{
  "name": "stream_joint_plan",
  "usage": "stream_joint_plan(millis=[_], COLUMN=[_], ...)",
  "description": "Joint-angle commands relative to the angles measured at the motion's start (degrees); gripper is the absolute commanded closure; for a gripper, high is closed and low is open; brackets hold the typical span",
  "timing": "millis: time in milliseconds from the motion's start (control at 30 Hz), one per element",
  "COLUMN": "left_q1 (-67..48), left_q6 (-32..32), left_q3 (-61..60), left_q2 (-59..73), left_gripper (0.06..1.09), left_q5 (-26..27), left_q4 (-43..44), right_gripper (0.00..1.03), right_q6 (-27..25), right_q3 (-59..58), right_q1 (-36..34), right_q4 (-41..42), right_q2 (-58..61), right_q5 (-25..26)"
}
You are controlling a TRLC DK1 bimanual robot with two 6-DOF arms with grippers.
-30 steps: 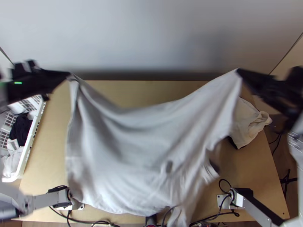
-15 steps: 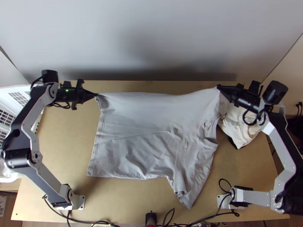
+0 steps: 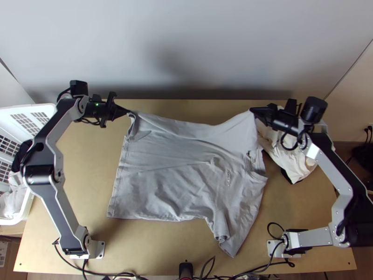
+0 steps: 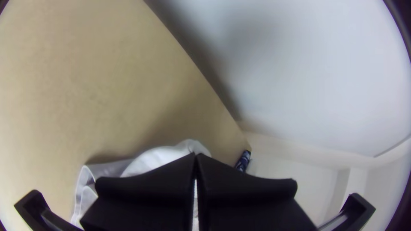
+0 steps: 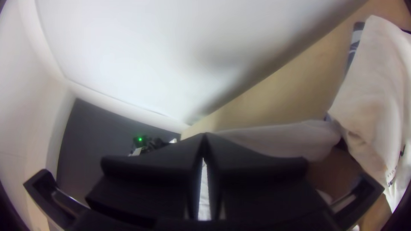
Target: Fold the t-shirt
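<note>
Grey t-shirt mostly spread on table, far side sagging between left gripper and right gripper, each pinching a corner; likely light, limp, crease-prone, best gripped at hem and shoulder corners.

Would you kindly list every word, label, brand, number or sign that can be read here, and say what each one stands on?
There is no text I can quote reliably.
Faint mark near the collar of the grey t-shirt: too small to read.
Dark print on the cream cloth beside it: too small and blurred to read.
</note>
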Motion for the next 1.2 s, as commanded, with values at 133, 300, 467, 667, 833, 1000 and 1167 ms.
stream_joint_plan(millis=[133,300,467,667,833,1000,1167], left_q1=[0.5,1.1,0.8,0.5,0.5,0.5,1.1], left_q6=[-1.1,-1.1,-0.9,-0.3,0.5,0.8,0.8], left_q3=[18.9,28.1,28.4,28.2,28.2,28.4,28.5], left_q2=[15.1,21.4,23.8,25.4,25.6,25.7,26.0], left_gripper=[1.05,1.05,1.05,1.05,1.05,1.05,1.05], left_q5=[-2.9,-5.2,-7.1,-8.5,-8.5,-8.6,-8.9], left_q4=[-2.4,-5.0,-4.7,-5.0,-4.7,-4.2,-3.9], right_gripper=[1.00,1.00,1.00,1.00,1.00,1.00,1.00], right_q6=[-1.8,-3.0,-3.5,-4.7,-6.3,-7.2,-8.6], right_q3=[4.9,7.3,8.2,8.6,11.3,13.5,15.1], right_q1=[2.3,2.4,2.3,1.5,1.7,2.1,3.3], right_q4=[2.0,2.1,3.6,6.6,6.9,7.5,9.3], right_q2=[8.6,12.3,14.4,16.6,19.2,22.2,24.0], right_q5=[4.2,7.7,15.2,22.9,25.1,27.3,31.0])
